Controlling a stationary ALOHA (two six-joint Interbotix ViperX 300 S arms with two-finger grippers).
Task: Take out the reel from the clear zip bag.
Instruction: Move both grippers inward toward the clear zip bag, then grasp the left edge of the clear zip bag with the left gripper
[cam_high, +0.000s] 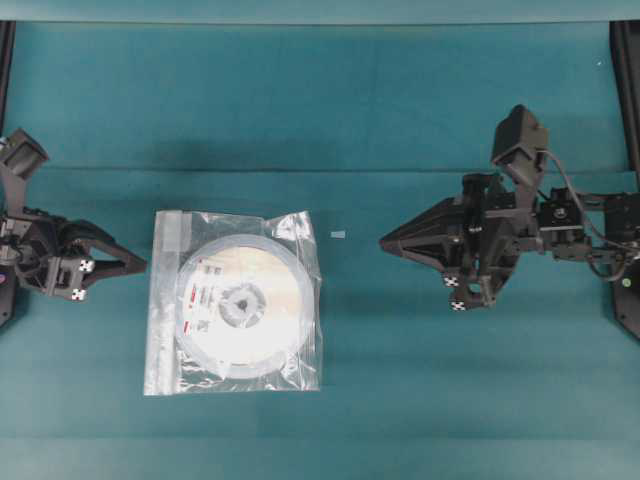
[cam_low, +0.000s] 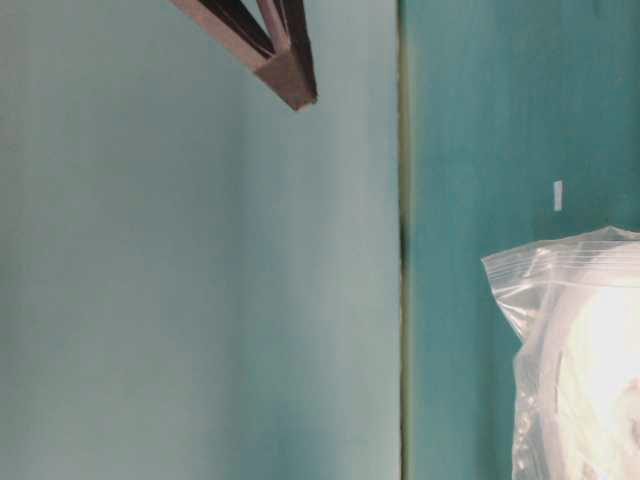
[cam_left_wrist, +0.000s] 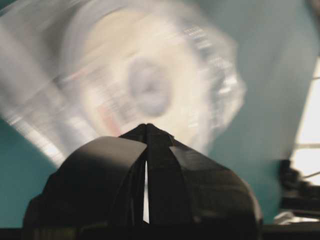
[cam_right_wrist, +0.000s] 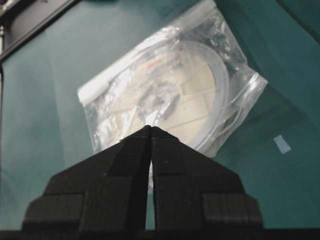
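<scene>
We see the reel (cam_high: 240, 297) inside the clear zip bag (cam_high: 232, 300), which lies flat on the green table (cam_high: 400, 400). Our left pincer (cam_high: 143, 264) is pressed together just left of the bag. Our right pincer (cam_high: 383, 242) is pressed together too, well off to the bag's right.

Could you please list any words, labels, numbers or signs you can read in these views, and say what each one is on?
No text can be read in any view.
The label on the reel: printed lines with red marks, too small and blurred to read.
Small white tag on the table: looks blank.
Black-and-white square markers on the right arm: patterns only, no letters.
</scene>
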